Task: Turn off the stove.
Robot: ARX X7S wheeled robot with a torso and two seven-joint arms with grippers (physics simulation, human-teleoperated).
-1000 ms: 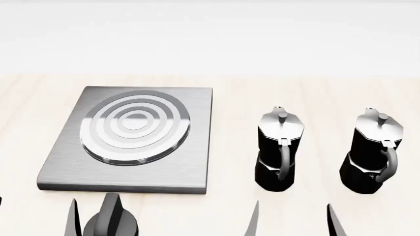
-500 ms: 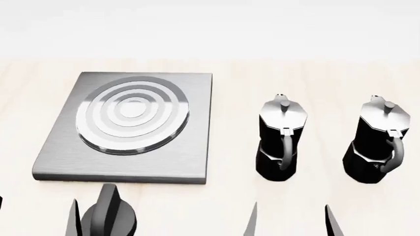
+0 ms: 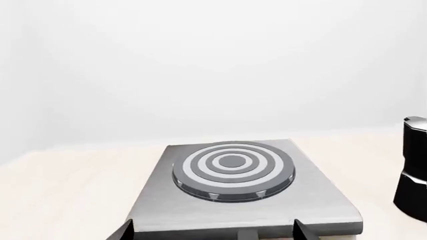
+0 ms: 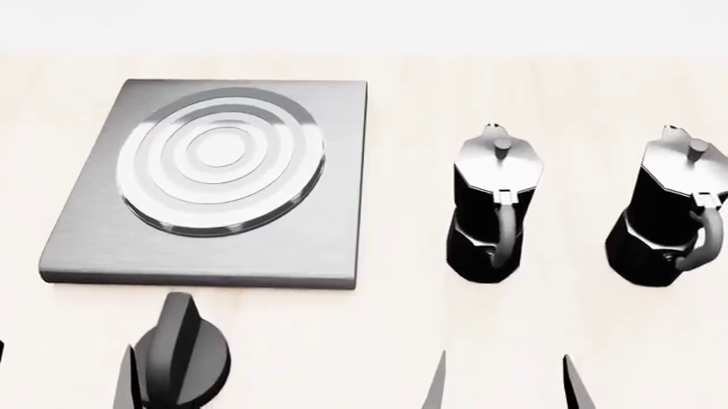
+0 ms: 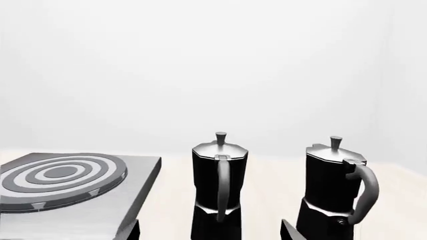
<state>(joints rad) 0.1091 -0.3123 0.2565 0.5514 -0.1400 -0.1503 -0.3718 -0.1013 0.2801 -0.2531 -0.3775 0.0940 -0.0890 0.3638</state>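
Left gripper (image 4: 63, 375): only dark fingers (image 4: 128, 383) show at near edge of head view, spread apart, gripping nothing. Right gripper (image 4: 506, 383): fingers (image 4: 578, 388) likewise spread, empty, level with the left.

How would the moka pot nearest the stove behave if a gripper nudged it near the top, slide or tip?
Probably tip. The moka pot stands tall on a narrow base, pinched at the waist, so a high push likely topples it. Its faceted, glossy body looks rigid and likely slick, so a low push might slide it across the smooth table. The handle juts off one side, which may make it twist when pushed.
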